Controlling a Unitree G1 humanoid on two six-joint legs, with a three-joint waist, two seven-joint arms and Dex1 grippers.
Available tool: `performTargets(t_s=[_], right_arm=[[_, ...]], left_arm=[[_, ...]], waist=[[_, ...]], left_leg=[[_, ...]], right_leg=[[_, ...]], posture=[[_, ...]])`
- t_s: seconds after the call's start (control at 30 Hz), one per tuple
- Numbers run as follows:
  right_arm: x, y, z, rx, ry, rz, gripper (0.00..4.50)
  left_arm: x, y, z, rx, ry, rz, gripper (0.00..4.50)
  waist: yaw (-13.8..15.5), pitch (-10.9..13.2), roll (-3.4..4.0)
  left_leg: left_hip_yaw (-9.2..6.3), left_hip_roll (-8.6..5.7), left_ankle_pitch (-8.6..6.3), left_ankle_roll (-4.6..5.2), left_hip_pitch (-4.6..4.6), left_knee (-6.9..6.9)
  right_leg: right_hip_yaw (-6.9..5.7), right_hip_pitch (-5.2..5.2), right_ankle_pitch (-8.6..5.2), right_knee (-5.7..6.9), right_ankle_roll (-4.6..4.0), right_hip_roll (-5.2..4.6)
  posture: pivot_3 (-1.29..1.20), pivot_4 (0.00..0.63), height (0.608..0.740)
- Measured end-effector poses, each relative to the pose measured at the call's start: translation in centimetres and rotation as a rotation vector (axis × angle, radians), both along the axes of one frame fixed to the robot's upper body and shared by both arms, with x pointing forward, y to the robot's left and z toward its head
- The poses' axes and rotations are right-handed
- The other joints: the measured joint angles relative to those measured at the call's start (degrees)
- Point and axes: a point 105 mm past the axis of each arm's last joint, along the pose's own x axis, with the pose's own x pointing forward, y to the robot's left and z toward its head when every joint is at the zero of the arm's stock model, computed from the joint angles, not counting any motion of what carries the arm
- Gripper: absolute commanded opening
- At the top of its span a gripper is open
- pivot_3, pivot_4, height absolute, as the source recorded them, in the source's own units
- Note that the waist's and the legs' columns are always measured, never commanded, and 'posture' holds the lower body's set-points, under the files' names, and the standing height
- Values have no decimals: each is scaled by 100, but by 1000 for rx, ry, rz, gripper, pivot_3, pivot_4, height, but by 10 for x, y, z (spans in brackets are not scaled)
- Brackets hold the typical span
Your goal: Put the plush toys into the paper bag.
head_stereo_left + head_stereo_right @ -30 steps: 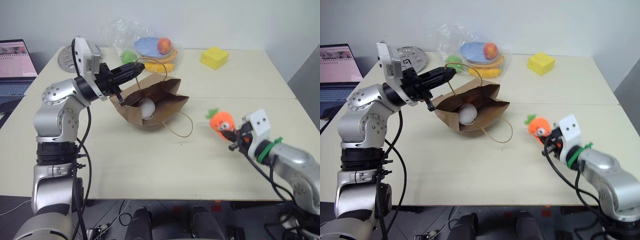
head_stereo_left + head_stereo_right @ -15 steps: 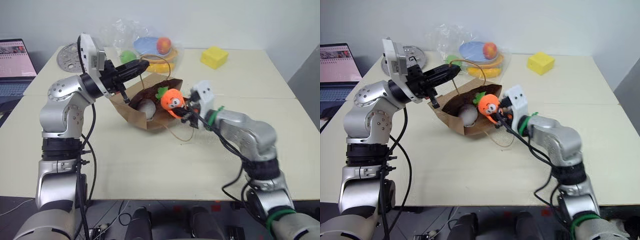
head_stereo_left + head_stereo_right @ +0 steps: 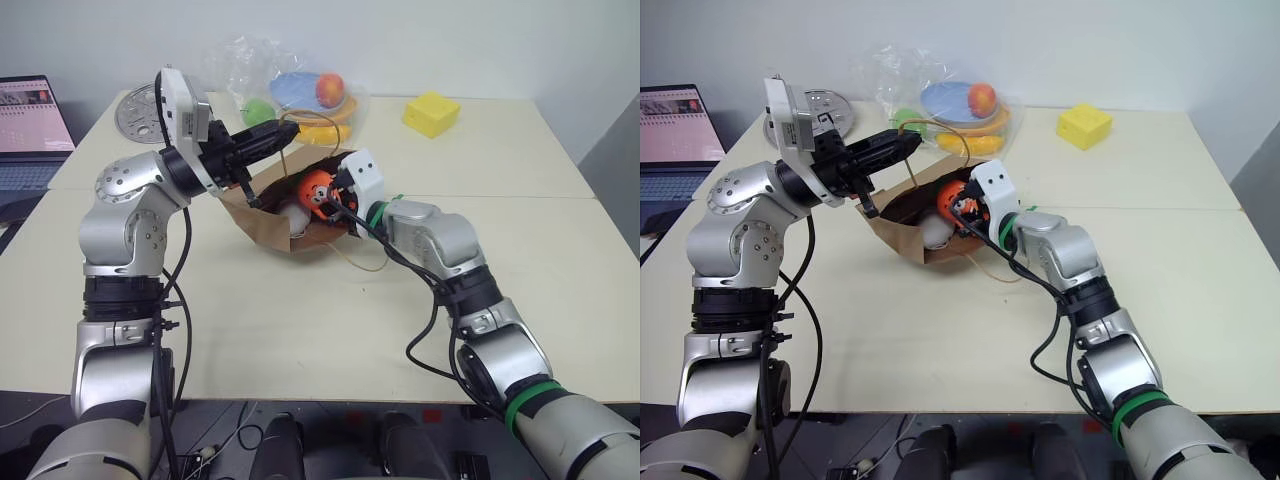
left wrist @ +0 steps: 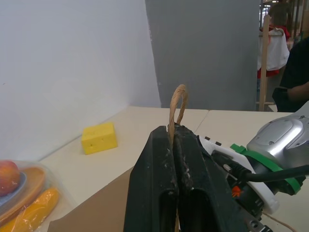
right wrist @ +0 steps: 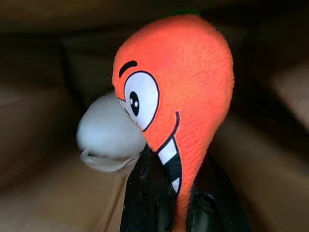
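Note:
The brown paper bag (image 3: 262,222) lies tilted on the table with its mouth held up and open. My left gripper (image 3: 278,133) is shut on its upper loop handle (image 4: 177,99). A white egg-shaped plush toy (image 3: 296,214) rests inside the bag. My right gripper (image 3: 325,200) is shut on the orange carrot plush toy (image 3: 316,188) and has it just inside the bag's mouth. In the right wrist view the carrot (image 5: 178,82) hangs above the white toy (image 5: 108,130), with brown bag walls all around.
A clear plastic bag of fruit (image 3: 300,95) sits behind the paper bag. A yellow block (image 3: 430,112) is at the back right, a round metal disc (image 3: 132,112) at the back left, a laptop (image 3: 30,130) at far left. The bag's other handle (image 3: 365,262) lies loose on the table.
My right arm swung left and forward with the carrot, from the right side of the table into the bag's mouth. My left gripper kept hold of the handle.

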Motion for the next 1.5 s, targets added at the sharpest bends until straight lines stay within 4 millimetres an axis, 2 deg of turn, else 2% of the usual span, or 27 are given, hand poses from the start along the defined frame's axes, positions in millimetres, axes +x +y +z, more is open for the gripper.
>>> performTargets(t_s=[0.1, 0.2, 0.4, 0.53, 0.73, 0.83, 0.9, 1.0, 1.13, 1.27, 1.43, 1.5], right_arm=[[5, 7, -7, 3, -13, -5, 1270], [9, 4, -11, -2, -14, -19, 2323], [9, -5, 8, 19, -70, -27, 4467], [-2, -17, 23, 29, -115, -9, 4467], [-22, -35, 32, 30, -122, 3, 4467], [-41, -63, 38, 30, -119, -14, 4467], [-50, -91, 29, 10, -73, -67, 4467], [-58, -116, 1, -15, 40, -141, 4467], [-71, -115, -29, -9, 168, -133, 4467], [-71, -105, -38, 6, 188, -131, 4467], [-66, -103, -53, 5, 221, -150, 4467], [-64, -102, -58, 2, 230, -152, 3886]], left_arm=[[0, -1, 0, 1, 0, -2, 0], [-1, 0, -1, 3, 2, -1, 0], [-1, 0, -3, 3, 8, -1, 0], [-1, 0, -4, 2, 9, -4, 0], [-1, -1, -5, 0, 11, -8, 0], [-1, -2, -5, 1, 13, -12, 0], [-1, 2, -5, 3, 13, -2, 0], [-1, 3, -5, 5, 13, 1, 0], [-1, 2, -5, 6, 12, 0, 0], [-1, 2, -5, 6, 13, 0, 0], [-1, 2, -5, 6, 13, 1, 0], [-1, 2, -5, 6, 13, 2, 0]], waist=[[-26, 0, 1], [-11, 1, 1], [-23, 1, 1], [-3, 1, 1], [14, 1, 1], [55, 0, 1], [92, 0, -1], [84, 0, -1], [-6, 0, 0], [-33, 0, 0], [-29, 0, 0], [-28, 0, 0]], left_leg=[[0, 0, 0, 0, 0, -1], [0, 0, 0, 0, -1, -1], [0, 0, 0, 0, -1, 0], [-1, 0, 0, 0, -1, -1], [0, 0, 0, 0, -2, 0], [-2, 0, 0, 0, -5, -1], [-3, 0, -1, 0, -5, 1], [-2, -1, 0, 1, -4, 3], [1, -1, 0, 1, -1, 3], [0, -1, 0, 1, -1, 3], [-1, -1, 0, 1, -1, 2], [0, -1, 0, 1, -1, 2]], right_leg=[[0, 0, 0, -1, 0, 0], [0, 0, 0, -2, 0, -1], [0, -2, 0, 1, 0, 0], [0, -1, 0, 0, 0, -1], [1, -2, 0, 0, 0, 0], [-1, 0, 0, -4, 0, -1], [-3, 3, 0, -7, 0, -1], [-1, 5, 0, -4, 0, -2], [5, 3, 0, 0, 0, 0], [4, 3, 0, 0, 0, -1], [3, 4, 0, -1, 0, -1], [3, 4, 0, -2, 0, -1]], posture=[[0, 150, 740], [0, 150, 740], [0, 150, 740], [0, 150, 740], [0, 150, 740], [0, 150, 740], [0, 150, 740], [0, 150, 740], [0, 150, 740], [0, 150, 740], [0, 150, 740], [0, 150, 740]])
